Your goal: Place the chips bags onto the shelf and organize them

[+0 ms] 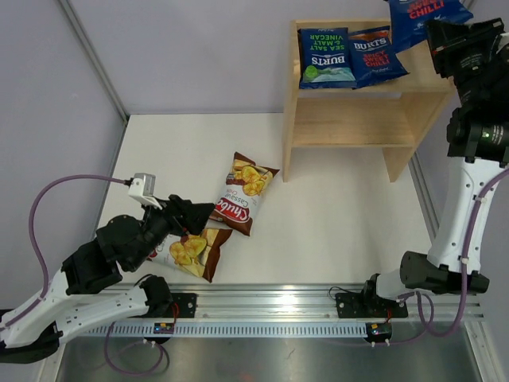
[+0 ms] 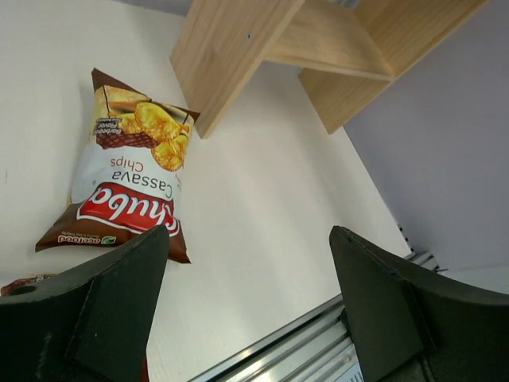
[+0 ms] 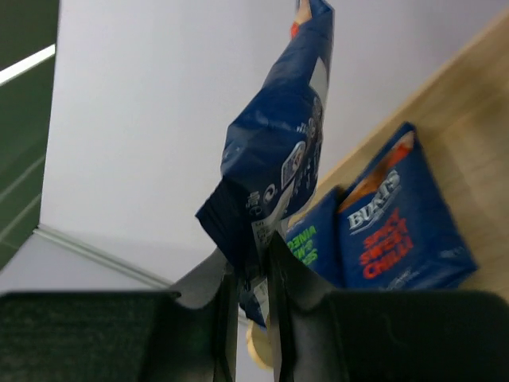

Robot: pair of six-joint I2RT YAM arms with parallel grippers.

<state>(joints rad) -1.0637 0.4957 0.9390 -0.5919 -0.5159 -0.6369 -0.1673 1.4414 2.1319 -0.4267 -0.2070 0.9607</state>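
Left gripper [image 1: 203,213]: jaws spread wide with nothing between them. It is high over the table [image 1: 334,231], at the upper edge of the near Chuba bag [image 1: 189,253].
Near Chuba bag: flat on the table, partly under the left arm and not gripped.
Far Chuba bag [image 1: 245,193]: flat on the table, tilted, its lower end just beside the near bag. In the left wrist view it lies ahead and to the left of the open jaws, its upper end close to the shelf.
Shelf [image 1: 358,123]: at the far right of the table. No bag is seen on the lower tier from above.
Green-lettered Burts bag [image 1: 324,57]: on the top tier, left side.
Red-lettered Burts bag [image 1: 375,56]: on the top tier, touching the green-lettered one on its right.
Held Burts bag [image 3: 274,151]: in the air above the right end of the top tier, not resting on it.
Right gripper [image 3: 250,278]: jaws closed narrow on the bottom edge of the held Burts bag.
Step in hand: judged to be placing the third Burts bag, with both Chuba bags outstanding.
Next move: should lower onto the bare wood right of the red-lettered bag, in line with the pair, then release. Coming down too far left risks overlapping its neighbour.
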